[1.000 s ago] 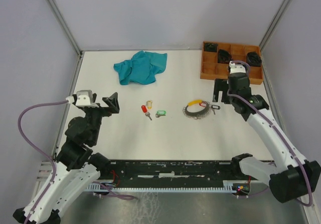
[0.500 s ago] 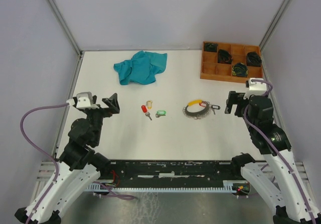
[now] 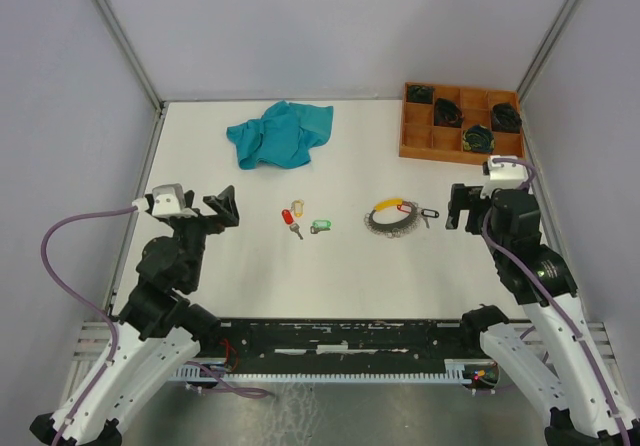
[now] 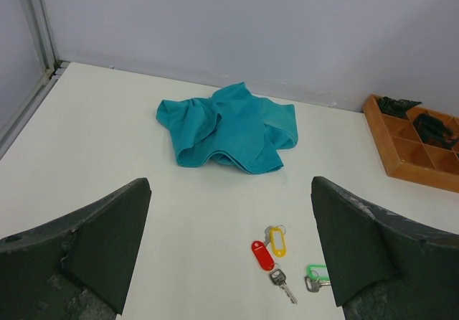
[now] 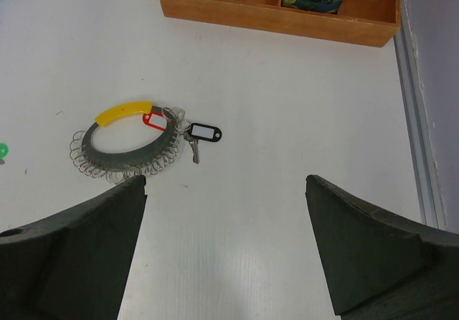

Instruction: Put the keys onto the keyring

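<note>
From above, the left gripper (image 3: pixel 222 209) hangs over the left side of the white table (image 3: pixel 250 266) with its jaws spread wide and nothing between them; the right gripper (image 3: pixel 458 204) hovers at the right, equally wide and empty. The keyring (image 3: pixel 392 217) lies flat right of centre, just left of the right gripper, and three loose keys (image 3: pixel 303 222) with red, yellow and green tags lie at mid-table, well apart from it. A crumpled teal cloth (image 3: pixel 280 134) sits at the back, a wooden compartment tray (image 3: pixel 440 146) in the far right corner. The left wrist camera shows its two dark fingers (image 4: pixel 93 252) parted over bare table — the red-tagged key (image 4: pixel 262 254), yellow-tagged key (image 4: pixel 277 240) and green-tagged key (image 4: pixel 315 272) lie between them, untouched. The right wrist camera looks past its own spread fingers (image 5: pixel 373 255) at the ring, its yellow sleeve (image 5: pixel 125 112) on the far arc; a red tag (image 5: pixel 154 121) and a black-tagged key (image 5: pixel 203 132) touch the ring's right side.
</note>
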You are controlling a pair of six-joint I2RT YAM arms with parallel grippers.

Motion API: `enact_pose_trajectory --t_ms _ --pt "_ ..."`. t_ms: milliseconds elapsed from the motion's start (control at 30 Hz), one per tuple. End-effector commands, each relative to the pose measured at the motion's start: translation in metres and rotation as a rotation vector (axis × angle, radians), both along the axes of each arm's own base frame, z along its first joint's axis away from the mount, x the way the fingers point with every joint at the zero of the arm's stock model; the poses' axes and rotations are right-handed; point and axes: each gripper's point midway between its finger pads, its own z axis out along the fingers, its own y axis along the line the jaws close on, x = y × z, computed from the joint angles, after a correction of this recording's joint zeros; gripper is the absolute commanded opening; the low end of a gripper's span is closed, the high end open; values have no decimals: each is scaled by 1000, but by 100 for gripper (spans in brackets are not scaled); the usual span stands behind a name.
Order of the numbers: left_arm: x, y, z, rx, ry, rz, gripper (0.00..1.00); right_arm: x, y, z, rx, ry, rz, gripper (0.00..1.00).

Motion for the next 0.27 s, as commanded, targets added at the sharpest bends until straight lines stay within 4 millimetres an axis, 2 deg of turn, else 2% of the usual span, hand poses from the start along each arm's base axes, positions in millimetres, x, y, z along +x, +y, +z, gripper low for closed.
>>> enact_pose_trajectory --t_ms 0,233 --pt "0 1 13 -55 -51 3 99 6 5 10 10 -48 28 100" --pt "0 -2 12 -43 -50 -14 99 10 12 6 10 -22 66 100"
